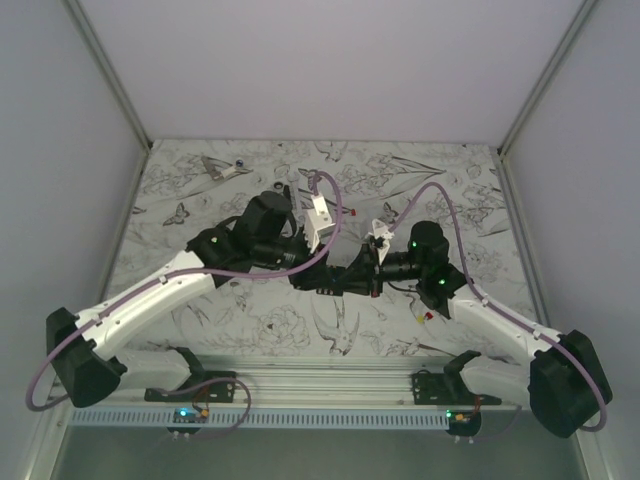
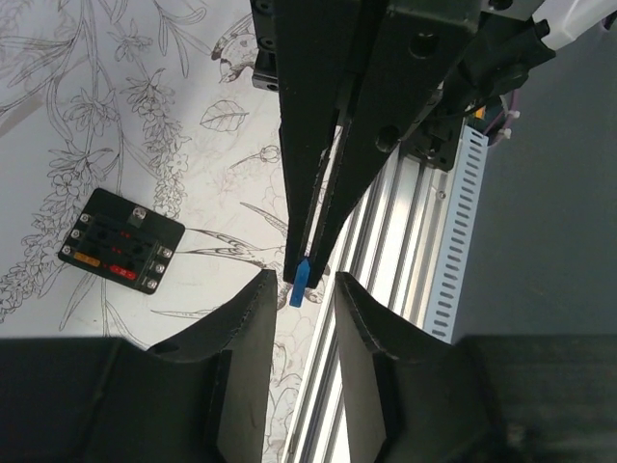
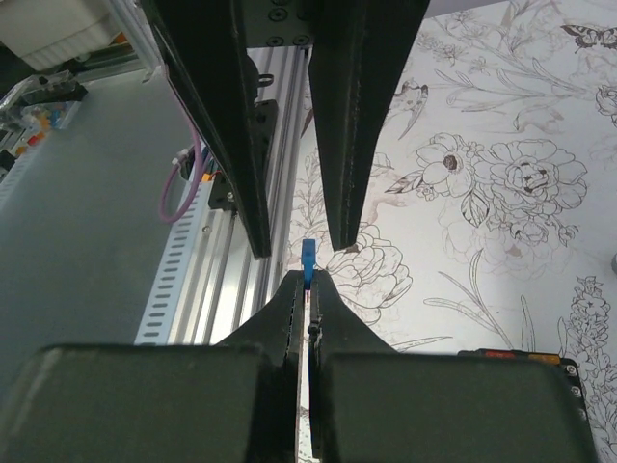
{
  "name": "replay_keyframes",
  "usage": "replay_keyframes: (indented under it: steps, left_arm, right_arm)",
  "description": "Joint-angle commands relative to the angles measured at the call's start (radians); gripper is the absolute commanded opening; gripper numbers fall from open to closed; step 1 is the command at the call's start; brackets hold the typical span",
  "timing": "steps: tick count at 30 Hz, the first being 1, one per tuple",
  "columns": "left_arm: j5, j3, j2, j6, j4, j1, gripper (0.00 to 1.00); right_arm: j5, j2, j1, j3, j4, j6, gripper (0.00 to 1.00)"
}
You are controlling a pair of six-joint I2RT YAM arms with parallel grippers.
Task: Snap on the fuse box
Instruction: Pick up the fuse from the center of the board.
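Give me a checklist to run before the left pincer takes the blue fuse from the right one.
1. Right pincer shut on the blue fuse: ok.
2. Left pincer open and straddling the fuse: ok.
3. Left pincer touching the fuse: not ok, a gap shows on both sides.
4. Blue end sticks out past the right pincer's tip, giving room to grip: ok.
5. Fuse box lying flat on the table, face up: ok.
6. Free slot in the box for this fuse: cannot tell.
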State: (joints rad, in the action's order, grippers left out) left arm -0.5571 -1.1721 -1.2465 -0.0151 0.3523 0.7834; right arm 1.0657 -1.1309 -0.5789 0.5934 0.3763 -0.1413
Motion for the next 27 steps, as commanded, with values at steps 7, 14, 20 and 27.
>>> replay_keyframes:
  steps: [7,14,20,27]
  left_arm:
    - [-0.058,0.001,-0.049,0.039,0.006,-0.006,0.25]
    - [-0.053,0.005,-0.054,0.041,0.013,-0.006,0.09]
    - [-0.071,0.011,-0.034,0.045,0.014,-0.006,0.00]
    - [0.084,0.025,0.008,-0.008,0.013,-0.006,0.00]
  right_arm:
    - [0.034,0.007,0.005,0.033,0.006,0.008,0.00]
    - [0.039,0.006,0.005,0.031,0.007,0.011,0.00]
    - [0.034,-0.002,0.006,0.028,0.004,0.015,0.00]
    - [-0.181,0.001,0.009,0.024,-0.054,0.019,0.29]
